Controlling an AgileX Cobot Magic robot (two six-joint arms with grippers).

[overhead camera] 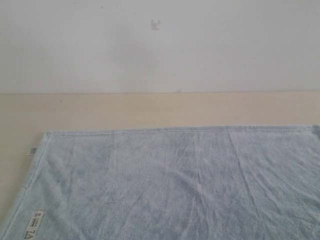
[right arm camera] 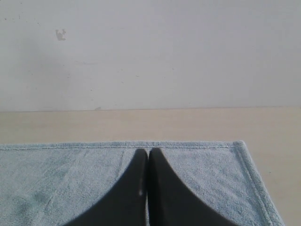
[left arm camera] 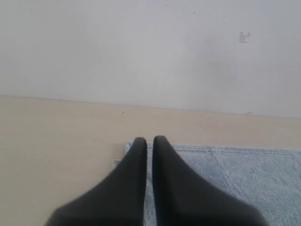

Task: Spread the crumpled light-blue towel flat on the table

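Exterior view: towel (overhead camera: 175, 185) flat, corner label (overhead camera: 34, 225) reads "7A"; both jaws closed, empty.

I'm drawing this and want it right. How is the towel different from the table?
The towel is light blue; the table is pale beige. The towel looks fluffy, with faint creases; the table looks smooth. The towel has a white label near one corner; the table shows none. Both are pale and lie flat.
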